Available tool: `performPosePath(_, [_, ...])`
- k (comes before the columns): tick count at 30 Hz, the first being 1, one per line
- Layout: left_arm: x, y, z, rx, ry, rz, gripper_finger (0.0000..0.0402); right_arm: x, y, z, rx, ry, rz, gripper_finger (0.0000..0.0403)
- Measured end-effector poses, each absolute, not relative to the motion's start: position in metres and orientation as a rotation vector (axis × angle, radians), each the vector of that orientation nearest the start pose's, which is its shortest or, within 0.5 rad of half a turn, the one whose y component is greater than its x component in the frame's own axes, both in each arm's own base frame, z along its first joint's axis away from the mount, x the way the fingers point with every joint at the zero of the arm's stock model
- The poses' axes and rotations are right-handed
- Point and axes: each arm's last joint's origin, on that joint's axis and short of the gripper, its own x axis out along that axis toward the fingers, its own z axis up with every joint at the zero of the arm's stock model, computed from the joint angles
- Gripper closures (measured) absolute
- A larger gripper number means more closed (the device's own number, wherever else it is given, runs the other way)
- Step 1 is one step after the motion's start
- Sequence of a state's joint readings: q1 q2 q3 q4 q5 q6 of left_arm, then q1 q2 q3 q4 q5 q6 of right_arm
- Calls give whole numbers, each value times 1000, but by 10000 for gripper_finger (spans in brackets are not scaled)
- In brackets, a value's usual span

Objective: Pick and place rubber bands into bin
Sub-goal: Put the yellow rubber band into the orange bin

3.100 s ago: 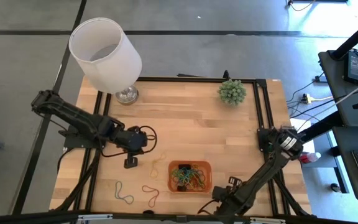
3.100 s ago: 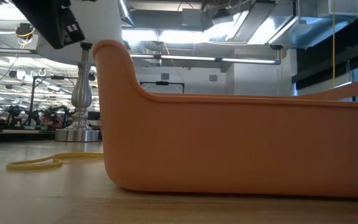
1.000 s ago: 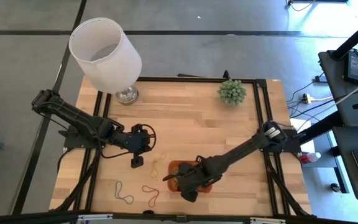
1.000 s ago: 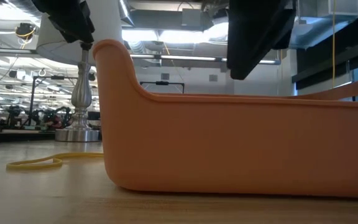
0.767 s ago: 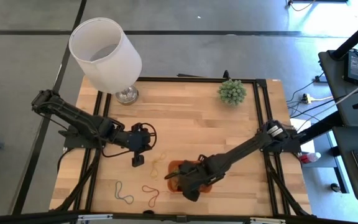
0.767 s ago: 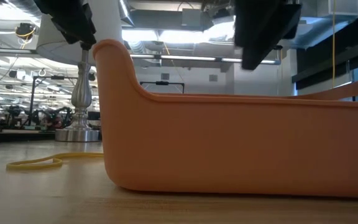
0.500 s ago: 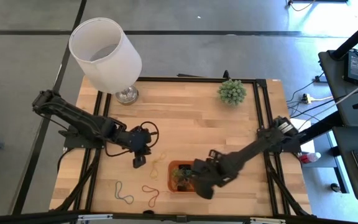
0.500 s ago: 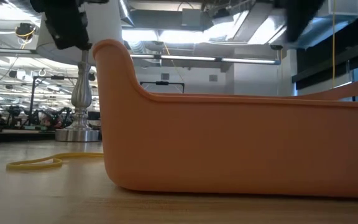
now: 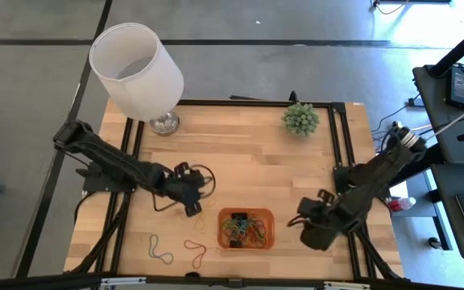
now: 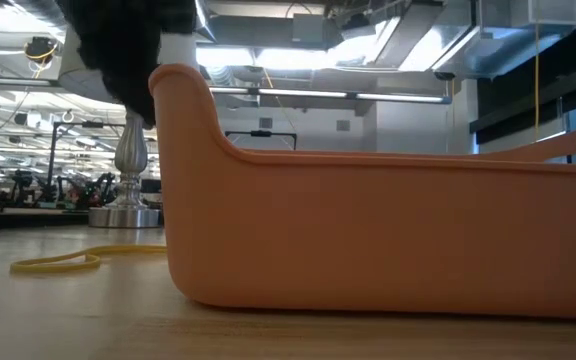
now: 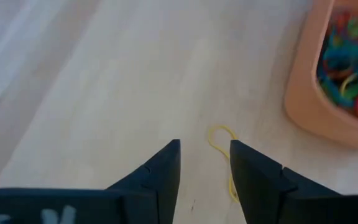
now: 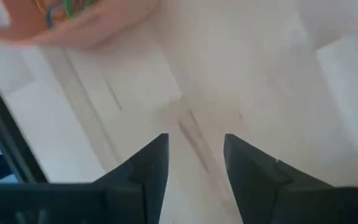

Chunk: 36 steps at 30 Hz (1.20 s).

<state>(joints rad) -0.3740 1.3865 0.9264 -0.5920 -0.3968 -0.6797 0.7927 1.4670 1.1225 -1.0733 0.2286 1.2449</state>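
The orange bin (image 9: pixel 246 229) stands near the table's front edge, with several coloured rubber bands (image 9: pixel 245 228) inside it. A yellow rubber band (image 11: pixel 222 139) lies flat on the wood just left of the bin. My left gripper (image 11: pixel 205 147) hangs open above this band, which shows in the gap between the fingers, untouched. Two more bands, a green-blue one (image 9: pixel 161 250) and a red one (image 9: pixel 197 251), lie nearer the front edge. My right gripper (image 12: pixel 194 144) is open over bare wood to the right of the bin (image 12: pixel 73 22), with nothing between its fingers.
A white lampshade (image 9: pixel 135 68) on a metal foot (image 10: pixel 133 212) stands at the far left corner. A small green plant (image 9: pixel 300 118) sits at the far right. In the low view the bin's wall (image 10: pixel 388 230) fills most of the picture, with the yellow band (image 10: pixel 58 262) left of it.
My right gripper has drawn away from above the bin toward the table's right edge and now stands beside the bin. My left gripper has moved a little to the right, coming over the yellow band. The bands on the table have stayed where they were.
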Motion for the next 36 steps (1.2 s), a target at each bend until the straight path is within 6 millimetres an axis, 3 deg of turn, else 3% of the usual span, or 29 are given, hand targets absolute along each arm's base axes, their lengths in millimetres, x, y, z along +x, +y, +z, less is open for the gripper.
performPosePath(6, [269,-109,182,-129,1001,306,268,153,168,226,475,1212,-279,247])
performPosePath(12, [282,-126,141,-251,1092,287,282,139,160,217,472,1209,-254,247])
performPosePath(16, [285,-130,123,-305,1146,320,318,138,159,218,431,1207,-209,247])
performPosePath(20, [282,-133,120,-330,1139,382,387,138,160,218,384,1204,-166,247])
performPosePath(24, [280,-139,146,-377,1179,360,398,138,160,218,350,1206,-141,247])
performPosePath(30, [283,-141,226,-305,1209,354,399,138,160,218,309,1197,-120,247])
performPosePath(33, [291,-145,272,-258,1186,282,399,139,160,218,287,1196,-106,247])
performPosePath(36, [306,-144,303,-210,1144,263,399,139,159,218,270,1182,-106,247])
